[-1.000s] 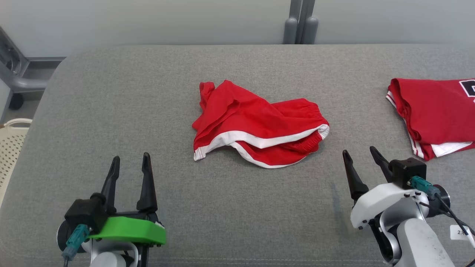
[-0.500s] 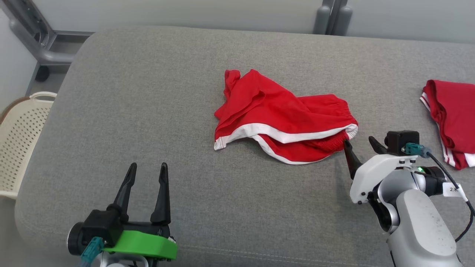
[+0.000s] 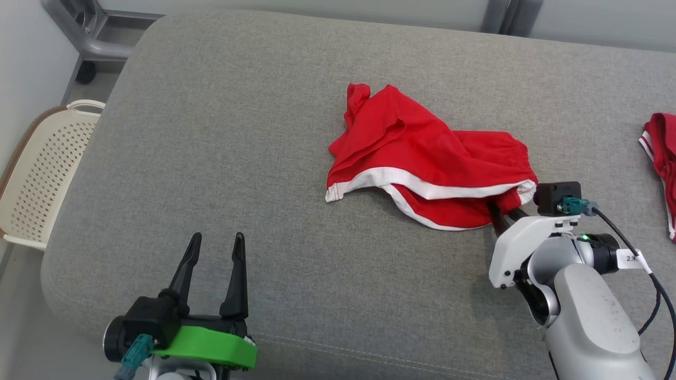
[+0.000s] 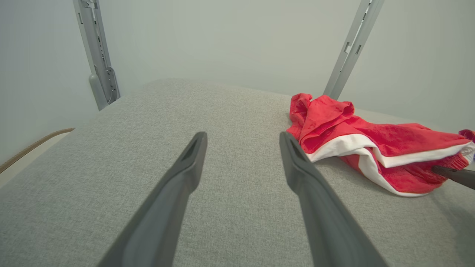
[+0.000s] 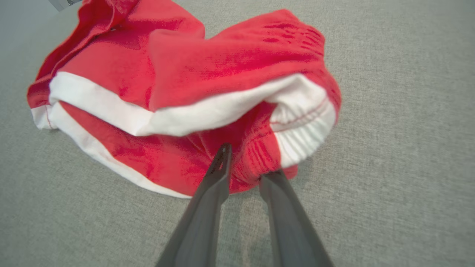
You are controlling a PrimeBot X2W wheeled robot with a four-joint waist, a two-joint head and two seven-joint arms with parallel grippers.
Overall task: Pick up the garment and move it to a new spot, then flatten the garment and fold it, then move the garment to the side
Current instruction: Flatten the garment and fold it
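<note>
The garment (image 3: 422,153) is a pair of red shorts with white trim, lying crumpled in the middle of the grey padded surface (image 3: 237,132). My right gripper (image 3: 506,214) is at its near right corner, fingers narrowed onto the elastic waistband. In the right wrist view the gripper (image 5: 246,161) pinches a fold of the garment (image 5: 222,63), one finger on top and the other tucked under the cloth. My left gripper (image 3: 217,237) stands open near the front edge, well left of the garment (image 4: 371,137), with nothing between its fingers (image 4: 185,178).
A second red and white garment (image 3: 660,153) lies at the right edge of the surface. A cream perforated basket (image 3: 47,169) stands off the left side. A grey metal frame (image 3: 95,31) is at the back left.
The head camera has shifted. My right gripper has moved forward to the garment's waistband, and its fingers have drawn together on the cloth. The left gripper has stayed open.
</note>
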